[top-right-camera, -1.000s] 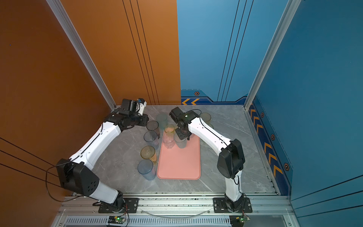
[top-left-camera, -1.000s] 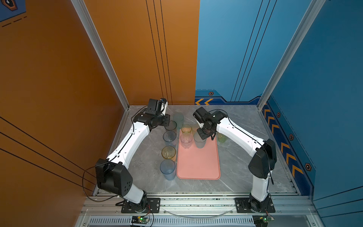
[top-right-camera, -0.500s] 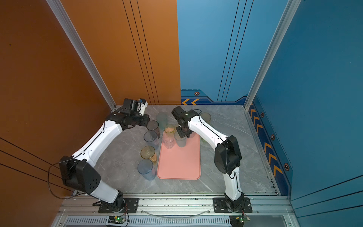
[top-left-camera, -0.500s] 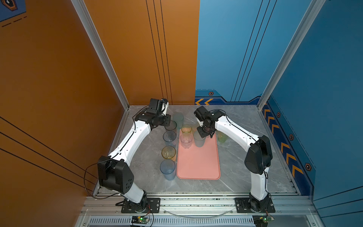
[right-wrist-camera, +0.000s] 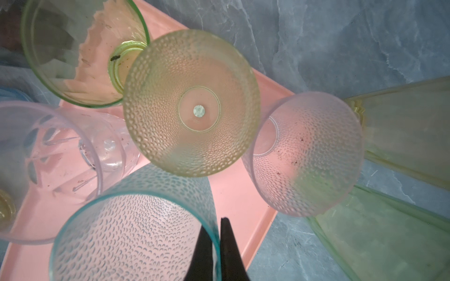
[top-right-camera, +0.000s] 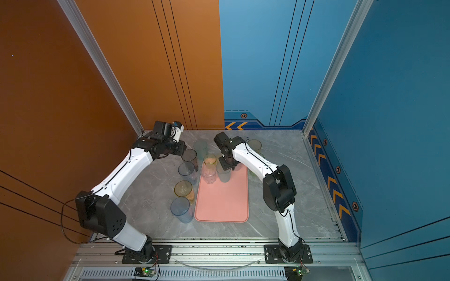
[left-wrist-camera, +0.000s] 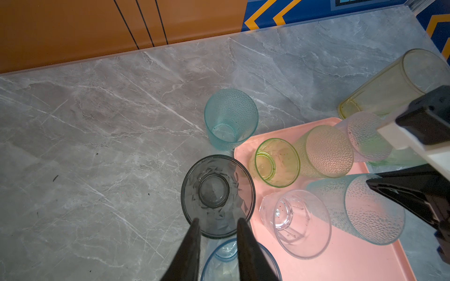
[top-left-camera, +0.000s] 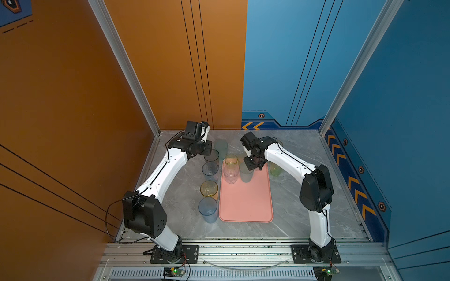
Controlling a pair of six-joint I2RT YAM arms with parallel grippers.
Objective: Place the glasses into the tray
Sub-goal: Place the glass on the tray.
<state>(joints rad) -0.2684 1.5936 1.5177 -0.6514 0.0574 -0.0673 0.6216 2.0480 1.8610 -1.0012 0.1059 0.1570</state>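
The right tool (right-wrist-camera: 213, 224) is closed on the rim of a teal glass (right-wrist-camera: 136, 231), one finger inside the wall and one outside, at the far end of the tray (top-left-camera: 246, 204). Whether its base rests there cannot be told. A clear glass (left-wrist-camera: 295, 223) and a yellow glass (right-wrist-camera: 192, 107) stand just beside it on the tray. The left tool (left-wrist-camera: 217, 222) is narrowly parted, its tips over the rim of a grey glass (left-wrist-camera: 214, 189) on the worktop (top-left-camera: 292, 209), just left of the tray's far end; contact cannot be told. Each glass looks light, thin-walled, stiff and slick, and the tall ones likely tip easily. A pinch across the rim wall seems the surest hold, then a straight lift clear of neighbours.
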